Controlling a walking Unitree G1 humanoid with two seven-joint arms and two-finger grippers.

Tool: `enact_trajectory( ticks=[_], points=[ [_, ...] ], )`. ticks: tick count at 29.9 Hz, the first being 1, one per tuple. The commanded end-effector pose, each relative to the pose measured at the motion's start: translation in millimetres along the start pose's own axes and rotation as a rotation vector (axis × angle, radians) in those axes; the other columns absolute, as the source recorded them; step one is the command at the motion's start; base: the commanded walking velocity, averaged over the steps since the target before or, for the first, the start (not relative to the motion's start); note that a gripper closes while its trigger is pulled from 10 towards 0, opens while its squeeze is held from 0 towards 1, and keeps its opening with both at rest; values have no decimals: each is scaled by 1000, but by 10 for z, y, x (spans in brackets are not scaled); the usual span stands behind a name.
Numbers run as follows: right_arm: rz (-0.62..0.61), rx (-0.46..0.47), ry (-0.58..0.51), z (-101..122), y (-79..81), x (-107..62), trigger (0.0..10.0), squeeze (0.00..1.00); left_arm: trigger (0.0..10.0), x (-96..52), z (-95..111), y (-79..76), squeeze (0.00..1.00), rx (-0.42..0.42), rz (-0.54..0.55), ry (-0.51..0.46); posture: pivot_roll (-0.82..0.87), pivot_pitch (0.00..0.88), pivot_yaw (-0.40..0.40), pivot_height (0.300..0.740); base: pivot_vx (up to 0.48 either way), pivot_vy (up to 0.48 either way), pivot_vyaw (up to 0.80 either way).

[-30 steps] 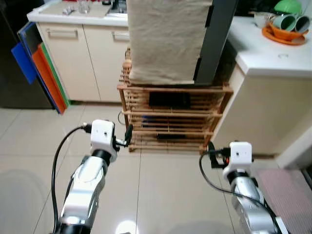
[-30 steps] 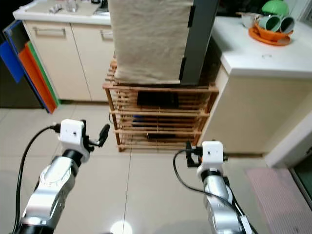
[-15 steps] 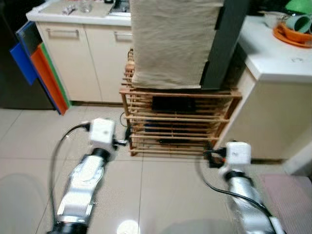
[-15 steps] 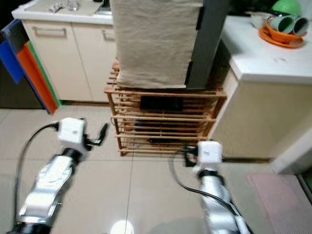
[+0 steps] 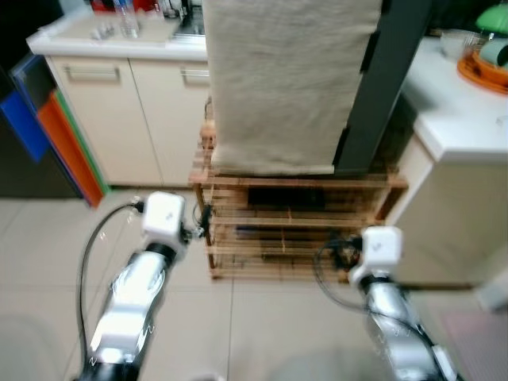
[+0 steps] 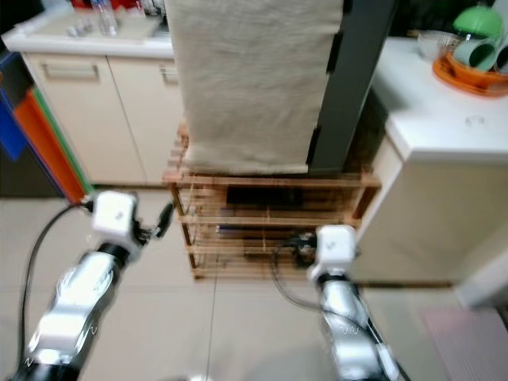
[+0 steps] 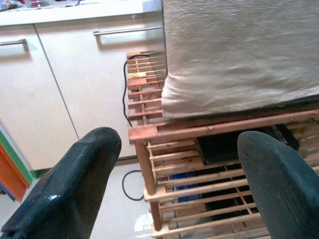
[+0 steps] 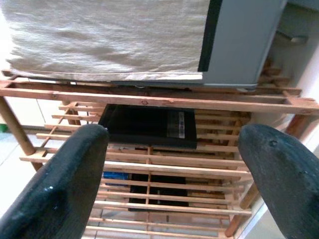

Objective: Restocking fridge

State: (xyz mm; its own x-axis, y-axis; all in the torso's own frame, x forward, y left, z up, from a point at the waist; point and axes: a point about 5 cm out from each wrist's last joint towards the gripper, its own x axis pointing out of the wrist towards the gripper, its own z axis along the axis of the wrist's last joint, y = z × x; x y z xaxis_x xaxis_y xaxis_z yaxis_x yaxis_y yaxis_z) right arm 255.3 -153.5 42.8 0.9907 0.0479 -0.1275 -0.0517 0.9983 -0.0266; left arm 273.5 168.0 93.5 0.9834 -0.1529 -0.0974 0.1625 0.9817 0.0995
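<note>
Wooden slatted rack (image 5: 294,226) stands on the tiled floor (image 5: 48,262) straight ahead of the robot, carrying a small grey fridge (image 6: 357,71) whose front and top are draped with a beige cloth (image 5: 282,79). Fridge door looks closed; its front is mostly hidden by the cloth. Inside the rack a flat black device (image 8: 149,127) lies on an upper shelf, with something blue (image 8: 117,175) on a lower shelf, too hidden to name. A black cable (image 7: 125,94) runs down behind the rack's corner.

Left gripper (image 7: 169,184) hangs in front of the rack's left corner, fingers (image 7: 75,184) spread wide, nothing between them. Right gripper (image 8: 174,189) faces the rack's middle shelves, fingers (image 8: 65,184) also spread wide and empty. Neither touches the rack.

Cream cabinets (image 5: 119,111) with bar handles sit to the left behind the rack, under a white worktop (image 5: 95,40) with a clear bottle (image 5: 127,16) and small items, blurred. Blue and orange flat boards (image 5: 55,135) lean at the far left of the cabinets. To the right, a white worktop (image 5: 468,111) holds an orange tray (image 6: 468,75) with green cups (image 6: 476,40). Head views are slightly blurred.
</note>
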Motion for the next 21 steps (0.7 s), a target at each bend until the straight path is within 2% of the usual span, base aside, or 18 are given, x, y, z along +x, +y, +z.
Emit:
enact_trajectory(
  ticks=[1, 6, 9, 10, 13, 17, 21],
  points=[
    [-35, -20, -7, 8, -124, -11, 10000, 0, 10000, 24, 52, -90, 0, -6, -41, -25, 2, 0, 10, 740, 461, 0, 0],
    [-48, -26, -9, 8, -169, -27, 10000, 0, 10000, 61, 35, -104, 0, 6, -43, -18, -13, 0, 9, 740, 461, 0, 0],
    [-60, -29, -14, 22, -202, -19, 10000, 0, 10000, 94, 13, -81, 0, 25, -1, 4, -20, 0, 7, 740, 0, 0, 0],
    [-87, 1, -25, 50, -236, -11, 10000, 0, 10000, 99, 22, -78, 0, -28, 16, -4, -25, 0, 7, 740, 0, 0, 0],
    [-148, 108, -35, 80, -307, -23, 10000, 0, 10000, 36, -18, -3, 0, -97, 55, -8, -26, 0, 7, 740, 0, 0, 0],
    [-145, 114, -47, 93, -309, -60, 10000, 0, 10000, -51, -114, 70, 0, -132, 85, 29, -22, 0, 5, 740, 0, 0, 0],
    [-125, 103, -37, 59, -251, -85, 10000, 0, 10000, -87, -110, -24, 0, -66, 31, 36, -17, 0, 0, 740, 0, 0, 0]
  ],
)
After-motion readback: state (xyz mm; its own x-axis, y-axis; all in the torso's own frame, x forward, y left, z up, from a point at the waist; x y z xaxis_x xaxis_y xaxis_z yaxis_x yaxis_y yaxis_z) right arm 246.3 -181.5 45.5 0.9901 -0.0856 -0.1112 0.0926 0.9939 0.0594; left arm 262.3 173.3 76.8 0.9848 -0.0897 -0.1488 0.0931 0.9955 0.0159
